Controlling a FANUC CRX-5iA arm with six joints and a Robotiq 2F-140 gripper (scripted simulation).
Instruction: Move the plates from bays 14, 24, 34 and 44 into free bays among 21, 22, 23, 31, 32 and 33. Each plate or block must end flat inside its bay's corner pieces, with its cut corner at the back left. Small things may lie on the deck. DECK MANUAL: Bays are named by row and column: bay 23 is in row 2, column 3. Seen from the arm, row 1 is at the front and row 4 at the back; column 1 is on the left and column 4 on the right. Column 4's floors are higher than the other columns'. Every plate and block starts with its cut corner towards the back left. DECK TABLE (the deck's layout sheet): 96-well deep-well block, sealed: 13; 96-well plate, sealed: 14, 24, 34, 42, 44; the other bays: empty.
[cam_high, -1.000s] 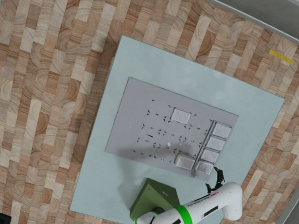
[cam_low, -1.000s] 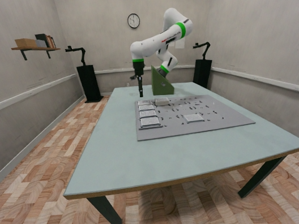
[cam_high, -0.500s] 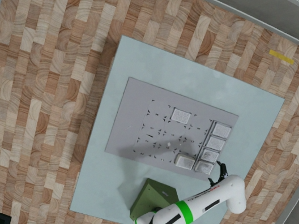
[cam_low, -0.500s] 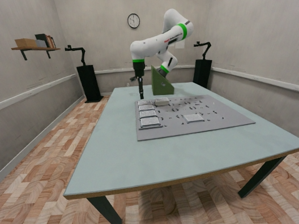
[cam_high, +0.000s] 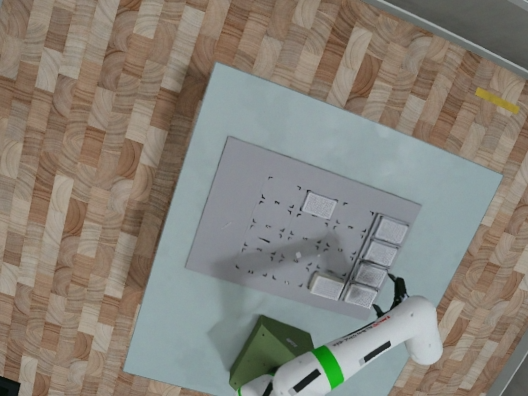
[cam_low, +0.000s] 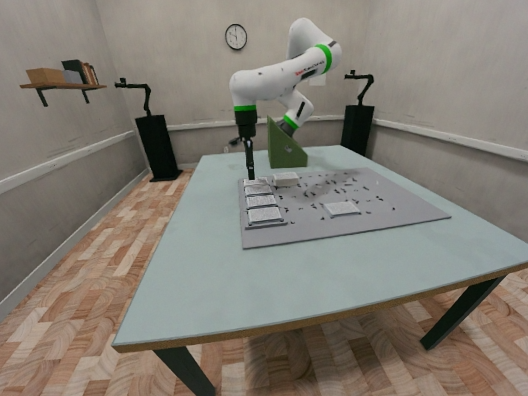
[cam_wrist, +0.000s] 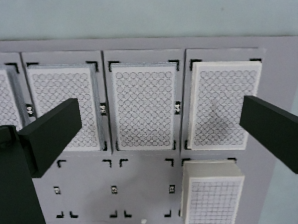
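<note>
The gripper (cam_high: 385, 294) (cam_low: 251, 177) (cam_wrist: 160, 111) is held wide open, probably so that the bay 14 plate (cam_high: 361, 296) (cam_low: 260, 182) (cam_wrist: 226, 105) or its bay 24 neighbour (cam_high: 371, 275) (cam_low: 258, 190) (cam_wrist: 144, 107) can be straddled.

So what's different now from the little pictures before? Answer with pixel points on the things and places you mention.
The gripper (cam_high: 383, 290) (cam_low: 251, 178) (cam_wrist: 160, 111) moved farther from the green stand (cam_high: 260, 350) (cam_low: 286, 152), along the line of four plates (cam_high: 381, 253) (cam_low: 265, 215) (cam_wrist: 145, 107). It grabbed nothing. The plates and the deck (cam_high: 210, 215) (cam_low: 310, 231) (cam_wrist: 145, 45) stayed put.
</note>
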